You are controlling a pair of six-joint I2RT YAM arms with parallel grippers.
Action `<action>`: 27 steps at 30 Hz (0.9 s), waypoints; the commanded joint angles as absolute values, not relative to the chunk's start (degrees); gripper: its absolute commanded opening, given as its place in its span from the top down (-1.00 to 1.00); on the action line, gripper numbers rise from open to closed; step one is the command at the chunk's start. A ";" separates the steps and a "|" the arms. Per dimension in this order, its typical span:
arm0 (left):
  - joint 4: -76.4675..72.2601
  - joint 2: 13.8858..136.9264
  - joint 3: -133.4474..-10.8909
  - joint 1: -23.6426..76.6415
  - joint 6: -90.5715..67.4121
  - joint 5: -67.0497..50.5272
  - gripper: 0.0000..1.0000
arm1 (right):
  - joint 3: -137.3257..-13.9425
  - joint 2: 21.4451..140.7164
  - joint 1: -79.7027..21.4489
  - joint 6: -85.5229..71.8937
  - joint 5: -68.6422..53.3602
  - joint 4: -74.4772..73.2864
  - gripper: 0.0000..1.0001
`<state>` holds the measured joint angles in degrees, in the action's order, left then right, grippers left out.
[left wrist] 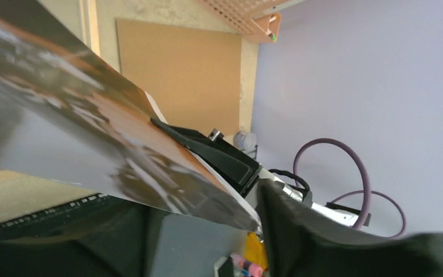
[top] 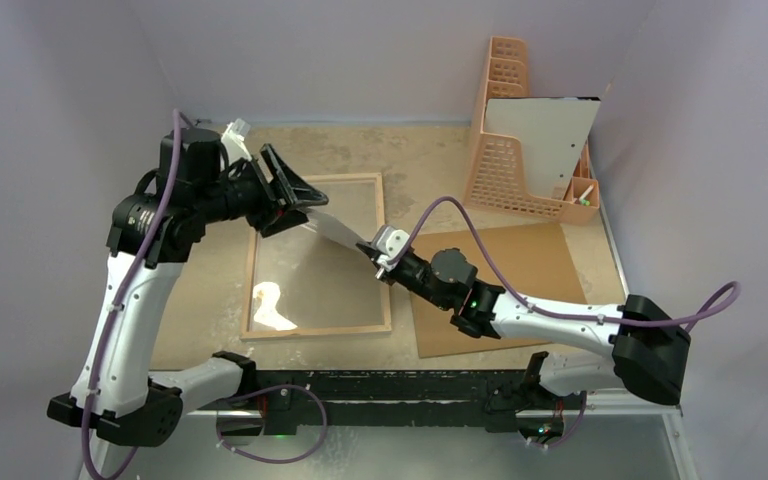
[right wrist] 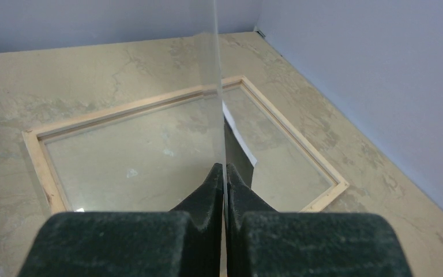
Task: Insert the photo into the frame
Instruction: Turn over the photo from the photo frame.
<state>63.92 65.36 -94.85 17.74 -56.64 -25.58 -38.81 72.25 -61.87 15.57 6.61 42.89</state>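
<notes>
The frame point(top: 315, 331) lies flat on the table with its light wood rim up and glass inside; it also shows in the right wrist view point(right wrist: 34, 156). The photo point(top: 340, 230) hangs tilted above the frame between both grippers. My right gripper point(top: 375, 247) is shut on the photo's near edge, which runs edge-on up from the gripper point(right wrist: 224, 170). My left gripper point(top: 305, 205) is at the photo's far end. In the left wrist view the photo's blurred printed face point(left wrist: 63, 115) fills the left, its corner against my left gripper's finger point(left wrist: 334, 236); those jaws stand apart.
The plain brown backing board point(top: 520, 290) lies flat right of the frame and shows in the left wrist view point(left wrist: 179, 69). A peach mesh basket point(top: 520, 150) holding a white board stands at the back right. A white patch point(top: 270, 305) shows on the glass.
</notes>
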 commanded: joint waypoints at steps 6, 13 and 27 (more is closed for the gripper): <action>48.97 56.92 -99.83 17.40 -53.77 -8.71 -0.72 | -45.85 68.72 -62.05 10.76 3.80 44.94 1.00; 36.68 50.15 -98.39 17.40 -45.09 -3.73 -0.81 | -54.38 71.14 -61.96 2.11 0.27 40.73 1.00; 35.60 45.38 -90.15 17.40 -33.79 -0.24 -0.95 | -72.31 84.61 -53.28 -39.72 1.63 27.37 1.00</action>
